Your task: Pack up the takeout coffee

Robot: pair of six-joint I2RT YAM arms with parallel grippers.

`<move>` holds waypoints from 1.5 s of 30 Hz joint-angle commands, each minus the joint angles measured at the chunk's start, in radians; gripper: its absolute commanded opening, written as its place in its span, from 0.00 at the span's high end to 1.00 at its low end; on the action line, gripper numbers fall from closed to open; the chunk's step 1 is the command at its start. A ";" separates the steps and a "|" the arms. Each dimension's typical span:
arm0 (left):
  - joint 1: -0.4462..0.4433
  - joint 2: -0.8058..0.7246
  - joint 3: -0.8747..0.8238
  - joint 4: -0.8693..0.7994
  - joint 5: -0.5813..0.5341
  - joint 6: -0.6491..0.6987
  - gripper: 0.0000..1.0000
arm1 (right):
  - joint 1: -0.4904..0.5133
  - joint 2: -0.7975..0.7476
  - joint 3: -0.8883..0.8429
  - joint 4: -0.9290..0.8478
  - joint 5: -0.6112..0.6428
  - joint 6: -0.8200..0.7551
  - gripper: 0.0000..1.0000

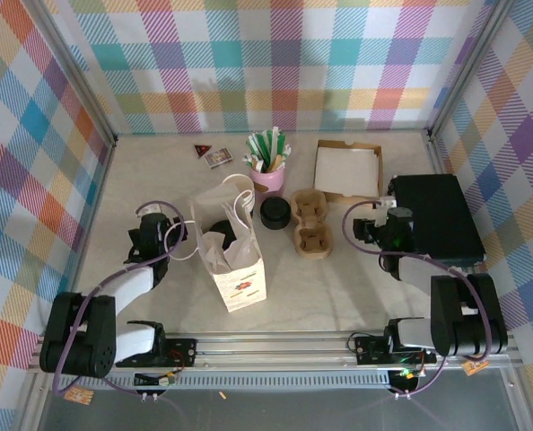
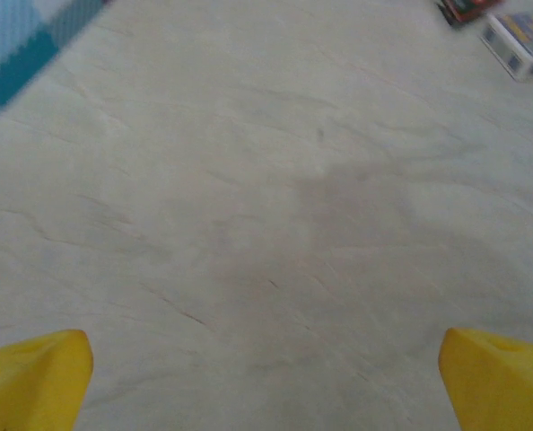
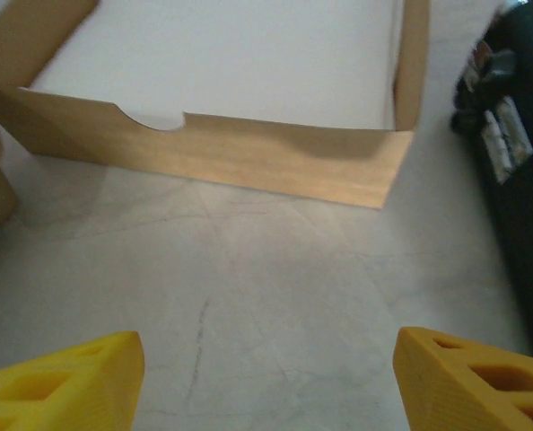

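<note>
The tabletop (image 1: 159, 180) is pale and marbled, and bright plaid panels close it in on three sides. The takeout coffee (image 1: 220, 228) looks to be down inside the white paper bag (image 1: 244, 274), which stands upright mid-table. From above I can make out only a dark round lid through the bag's open mouth; the paper hides the cup's sides.

Just right of the bag's back edge sits a loose stack of black lids (image 1: 275, 213). Next to that is a brown cardboard cup carrier (image 1: 310, 223). Behind them stands a pink cup (image 1: 268, 177) holding green and white sticks, and a couple of small packets (image 1: 214, 155) lie further back. An open cardboard box (image 1: 347, 171) rests at the back right, with a black case (image 1: 437, 220) beside it.

My left claw (image 2: 266, 382) is just left of the bag. It is released and grips nothing, its yellow fingertips (image 2: 33, 377) spread wide over bare table. My right claw (image 3: 266, 382) hangs between the carrier and the black case, facing the box's front wall. It is also released, with nothing between its tips.
</note>
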 commanded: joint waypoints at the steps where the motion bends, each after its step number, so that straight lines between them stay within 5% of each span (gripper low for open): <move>1: 0.014 0.034 -0.036 0.239 0.131 0.019 0.00 | -0.015 0.028 0.001 0.226 -0.087 0.002 0.25; 10: 0.018 0.117 -0.074 0.473 0.161 0.077 0.00 | -0.102 0.208 -0.070 0.544 -0.254 0.015 0.23; 19: 0.021 0.363 -0.109 0.793 0.061 0.069 0.00 | -0.109 0.213 -0.005 0.422 -0.143 0.066 0.09; 22: 0.016 0.333 -0.043 0.618 0.053 0.066 0.00 | -0.096 0.215 0.004 0.407 -0.113 0.060 0.01; 32: -0.002 0.337 -0.038 0.620 0.009 0.070 0.00 | -0.083 0.212 0.007 0.400 -0.089 0.052 0.01; 39: -0.003 0.349 0.025 0.519 0.170 0.136 0.00 | -0.082 0.214 0.010 0.395 -0.091 0.050 0.01; 45: -0.003 0.350 0.024 0.519 0.174 0.136 0.00 | -0.082 0.214 0.010 0.394 -0.092 0.050 0.01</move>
